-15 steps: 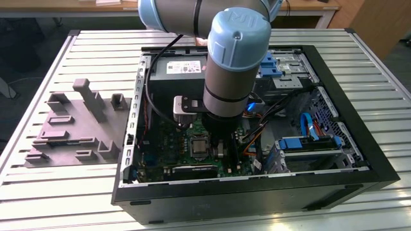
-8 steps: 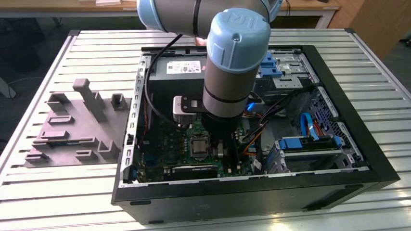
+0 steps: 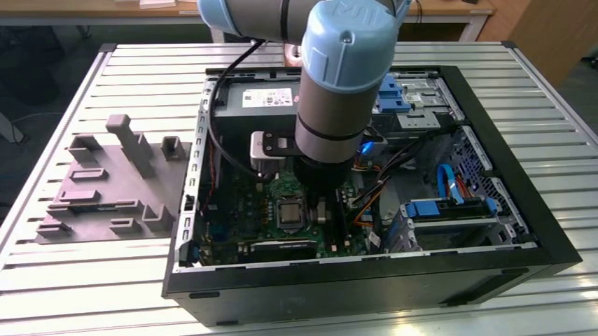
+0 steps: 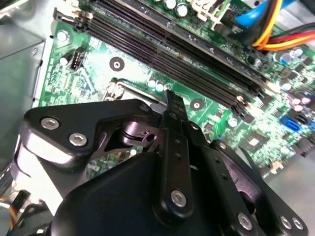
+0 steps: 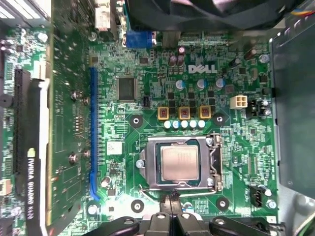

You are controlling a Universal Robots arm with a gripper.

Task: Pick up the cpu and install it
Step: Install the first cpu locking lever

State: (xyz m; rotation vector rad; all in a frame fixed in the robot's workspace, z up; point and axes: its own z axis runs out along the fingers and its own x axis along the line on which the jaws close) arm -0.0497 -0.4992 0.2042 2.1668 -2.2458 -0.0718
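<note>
Broadly, a slatted metal surface [image 3: 84,280] carries an open black computer case [image 3: 523,231] and, toward the exterior view's left, a grey moulded tray [image 3: 103,185] lying beside it. The arm [image 3: 341,84] reaches down into the case over the green motherboard [image 5: 236,147], which covers part of the case floor, with dark memory slots [image 4: 162,42] running across it in the second wrist view. A large grey box [image 3: 248,105] with a label sits at the far end of the case. In the first wrist view the silver-framed socket [image 5: 212,157] holds the cpu [image 5: 179,162], which lies flat inside the frame with its silvery top up. The end effector [image 5: 172,206] hangs just beside the socket's edge, holding nothing; its dark fingers [image 4: 173,105] appear drawn close together, tips apart from the cpu.
</note>
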